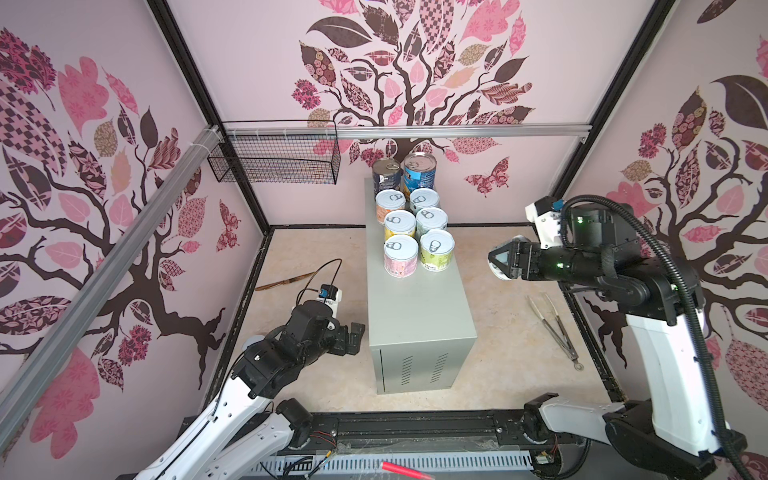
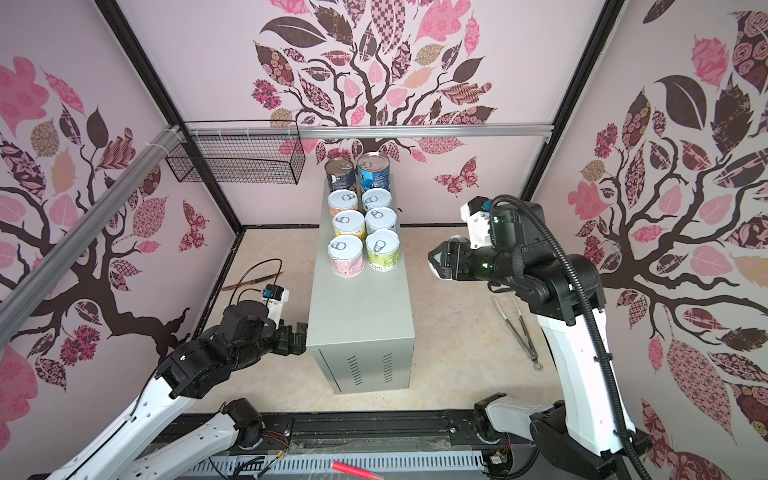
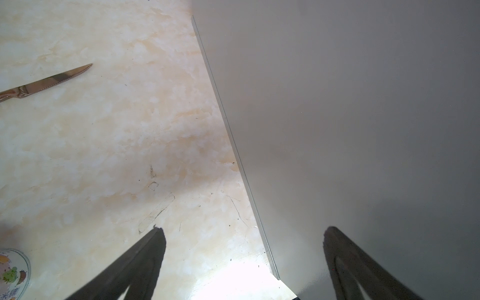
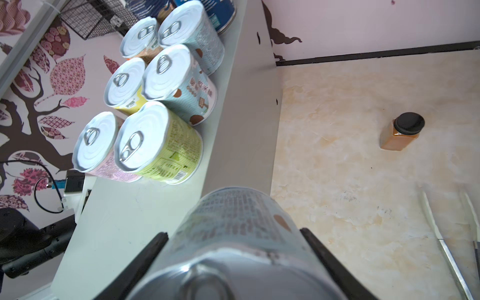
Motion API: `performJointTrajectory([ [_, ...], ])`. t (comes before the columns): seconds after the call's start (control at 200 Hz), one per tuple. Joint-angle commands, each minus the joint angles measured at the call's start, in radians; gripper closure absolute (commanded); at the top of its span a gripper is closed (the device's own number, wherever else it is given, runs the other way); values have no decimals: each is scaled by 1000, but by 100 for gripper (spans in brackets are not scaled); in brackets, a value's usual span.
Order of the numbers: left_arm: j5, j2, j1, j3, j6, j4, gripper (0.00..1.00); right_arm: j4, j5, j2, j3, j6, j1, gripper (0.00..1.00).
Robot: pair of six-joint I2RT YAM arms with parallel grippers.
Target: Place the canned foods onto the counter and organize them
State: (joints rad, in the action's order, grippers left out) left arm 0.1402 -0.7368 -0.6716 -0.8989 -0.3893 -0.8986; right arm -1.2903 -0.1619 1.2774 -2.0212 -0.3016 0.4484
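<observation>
The right gripper (image 1: 500, 259) grips a pale-labelled can (image 4: 233, 215) just right of the counter (image 1: 419, 307). The left gripper (image 3: 244, 230) gapes wide and empty beside its left wall. 8 cans (image 1: 400, 224) stand in 2 rows on its far end.

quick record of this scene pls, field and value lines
counter: eight cans on its far end
tall cans: two, at the back
short cans: six, in pairs in front
right gripper: shut on held can, raised, right of counter
left gripper: open, empty, low at counter's left
floor: loose can, knife, tongs, amber jar
</observation>
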Motion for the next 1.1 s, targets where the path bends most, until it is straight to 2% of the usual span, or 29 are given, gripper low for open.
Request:
performJointTrajectory([
  [0.0,-8,3,6,25,7,21,2,-79,95,86,-113,-27,129,55],
  [0.165,-4,8,6,26,7,20,2,-191,30,189,-265,-29,146,57],
  [0.37,-12,-4,6,26,9,21,2,-191,-34,190,-213,-37,155,60],
  [0.685,-2,-3,6,27,7,19,2,-187,109,207,-204,-51,325,58],
  [0.815,-1,-5,6,25,6,18,2,-181,205,219,-195,-59,423,57],
  [1.095,7,-4,6,24,5,17,2,-162,283,238,-178,-59,486,57],
])
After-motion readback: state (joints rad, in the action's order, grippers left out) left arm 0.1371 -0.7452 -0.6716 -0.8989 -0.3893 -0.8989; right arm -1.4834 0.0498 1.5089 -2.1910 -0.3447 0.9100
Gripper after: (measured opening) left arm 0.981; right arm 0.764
